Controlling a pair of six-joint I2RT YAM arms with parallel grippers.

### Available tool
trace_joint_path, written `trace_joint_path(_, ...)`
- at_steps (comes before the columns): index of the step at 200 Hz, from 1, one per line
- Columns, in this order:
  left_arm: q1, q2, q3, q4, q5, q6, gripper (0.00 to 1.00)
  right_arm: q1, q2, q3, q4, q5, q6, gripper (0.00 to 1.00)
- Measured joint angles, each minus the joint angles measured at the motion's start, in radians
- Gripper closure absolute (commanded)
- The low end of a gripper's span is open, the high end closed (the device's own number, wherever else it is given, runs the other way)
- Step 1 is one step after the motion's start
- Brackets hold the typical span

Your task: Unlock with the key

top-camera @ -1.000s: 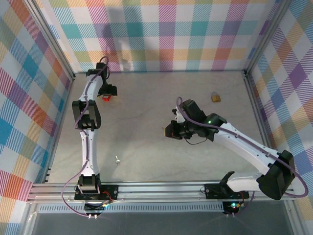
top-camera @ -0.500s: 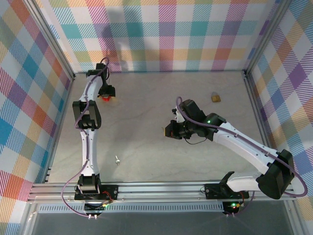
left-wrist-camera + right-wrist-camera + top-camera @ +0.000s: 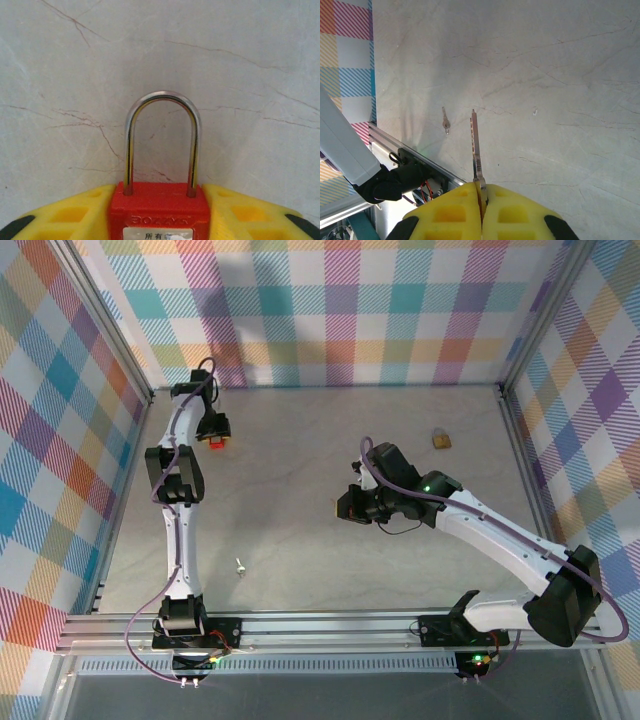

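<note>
Padlock [image 3: 158,210], far left of the surface [image 3: 240,100]: we log the left gripper [image 3: 216,432] newly closed from wide onto its red body, right gripper [image 3: 481,192] pinched tight on the key [image 3: 476,145], so insertion looks next.

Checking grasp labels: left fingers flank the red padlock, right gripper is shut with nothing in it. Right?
The right gripper is shut on a key, its blade sticking out ahead, as the right wrist view shows. The left fingers do flank the red padlock.
</note>
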Motion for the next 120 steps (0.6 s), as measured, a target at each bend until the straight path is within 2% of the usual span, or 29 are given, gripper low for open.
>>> trace_joint_path(26,0.001,-0.008,-0.014,0.007,0.003,-0.02,0.6,0.0,0.0,0.0,0.008,0.0,0.0,1.0)
trace_joint_path(72,0.001,-0.065,-0.121,0.039,0.007,-0.068,0.42,0.0,0.0,0.0,0.017,0.0,0.0,1.0)
trace_joint_path(120,0.002,-0.077,-0.14,0.03,0.003,-0.091,0.47,0.0,0.0,-0.006,0.028,0.0,0.0,1.0)
